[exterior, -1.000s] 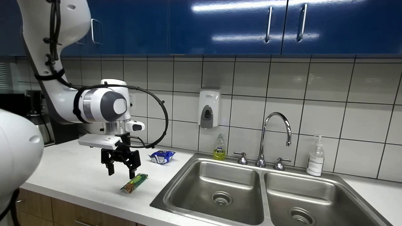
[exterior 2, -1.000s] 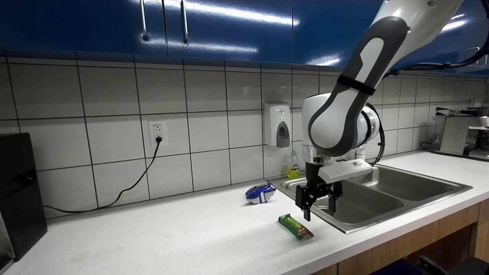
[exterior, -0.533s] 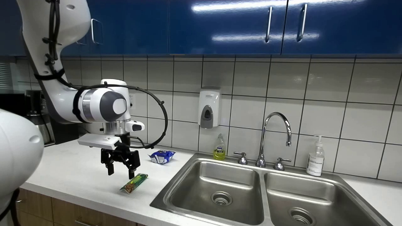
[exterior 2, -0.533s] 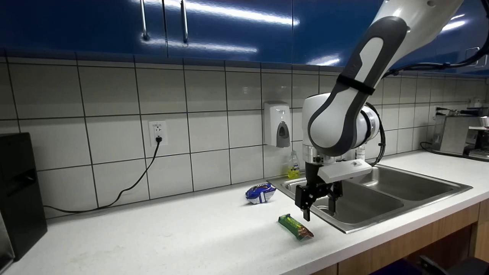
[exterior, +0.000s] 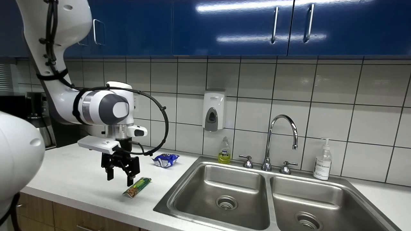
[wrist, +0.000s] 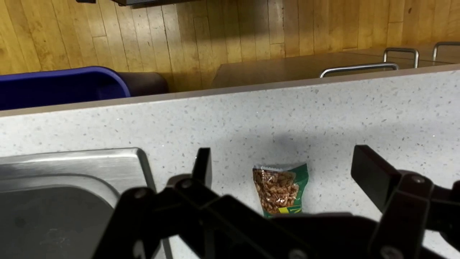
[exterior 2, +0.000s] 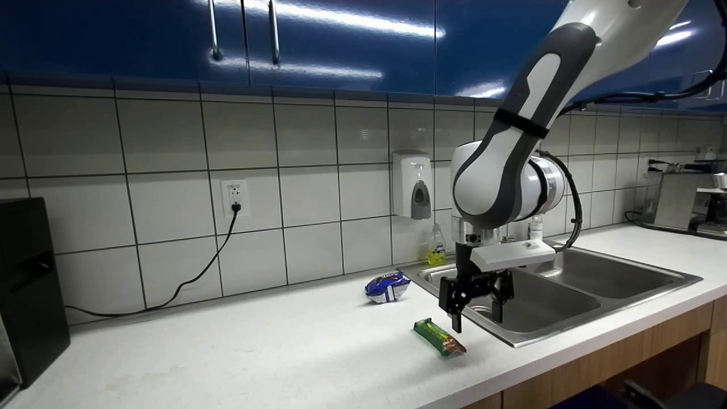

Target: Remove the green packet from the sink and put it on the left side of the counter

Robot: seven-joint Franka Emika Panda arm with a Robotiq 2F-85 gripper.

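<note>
The green packet (exterior: 138, 187) lies flat on the off-white counter (exterior: 80, 173), beside the sink (exterior: 163, 207) and not in it. It also shows in an exterior view (exterior 2: 438, 337). In the wrist view, the packet's brown-and-green end (wrist: 280, 189) lies between the two fingers as seen from above; its rest is hidden behind the gripper's linkage. My gripper (exterior: 120, 180) is open and empty, pointing down a little above the counter near the packet, without visible contact. It also shows in an exterior view (exterior 2: 477, 322) and in the wrist view (wrist: 283, 158).
A blue-and-white crinkled packet (exterior: 165, 160) lies behind, near the tiled wall. A yellow soap bottle (exterior: 224, 151) and the faucet (exterior: 281, 118) stand at the sink's back. A black appliance (exterior 2: 31, 295) stands at the counter's far end. A blue bin (wrist: 64, 84) is below the front edge.
My gripper has moved slightly and turned a little, shifting slightly toward the left in an exterior view. It stays open. The green packet has not moved.
</note>
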